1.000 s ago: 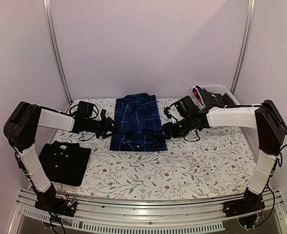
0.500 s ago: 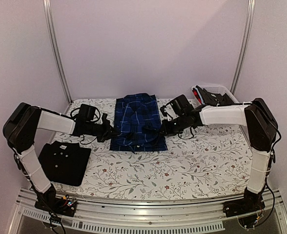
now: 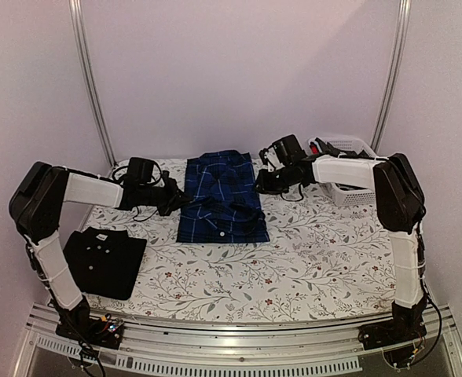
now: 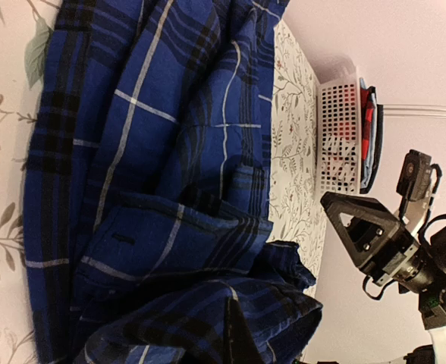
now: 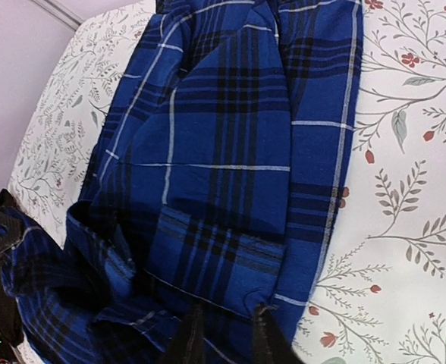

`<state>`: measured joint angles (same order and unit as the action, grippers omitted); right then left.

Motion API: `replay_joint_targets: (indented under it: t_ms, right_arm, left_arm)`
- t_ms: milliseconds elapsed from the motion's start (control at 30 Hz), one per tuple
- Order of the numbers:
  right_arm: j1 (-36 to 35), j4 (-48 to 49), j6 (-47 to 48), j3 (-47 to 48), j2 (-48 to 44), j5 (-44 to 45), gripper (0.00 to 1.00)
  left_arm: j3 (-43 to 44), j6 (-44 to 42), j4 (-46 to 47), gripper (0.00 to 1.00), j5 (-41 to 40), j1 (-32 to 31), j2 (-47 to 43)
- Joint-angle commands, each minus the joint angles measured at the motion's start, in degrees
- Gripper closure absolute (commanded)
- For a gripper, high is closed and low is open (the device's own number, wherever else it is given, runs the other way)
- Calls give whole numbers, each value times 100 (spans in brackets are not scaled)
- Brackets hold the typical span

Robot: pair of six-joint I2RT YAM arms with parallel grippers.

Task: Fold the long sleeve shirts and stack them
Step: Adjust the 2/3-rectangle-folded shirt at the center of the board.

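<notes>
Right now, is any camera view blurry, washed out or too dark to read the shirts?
Top external view: even, soft light, but the black shirt reads as a flat dark patch. Left wrist view: turned sideways, blue plaid shirt sharp, the wall behind washed out. Right wrist view: plaid crisp, the right gripper's fingers dark and blurred at the bottom edge.

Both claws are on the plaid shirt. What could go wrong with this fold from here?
1. The right claw sits farther back than the left claw, so the blue plaid shirt may fold skewed.
2. Cloth is bunched between them and could crease into the fold.
3. The right forearm hangs near the white basket and might nudge it.
</notes>
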<state>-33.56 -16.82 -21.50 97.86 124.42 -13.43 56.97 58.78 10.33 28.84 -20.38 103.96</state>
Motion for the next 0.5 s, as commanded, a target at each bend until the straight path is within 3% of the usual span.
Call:
replay_joint_targets:
  t_ms: [0,67,200,467]
  right_arm:
    - [43,-309,272,-75,-68,110,67]
    - [43,-285,340,-385,-402,177,55]
    - [-10,3,348,-1315,-1174,160,41]
    - [-575,182,492,-2558,-2049,489,41]
  left_arm:
    - [229,277,281,100,-34,85,402]
    - [214,324,365,100,-4,83,481]
    - [187,359,434,100,16,86,509]
    - [209,319,361,100,49,102,456]
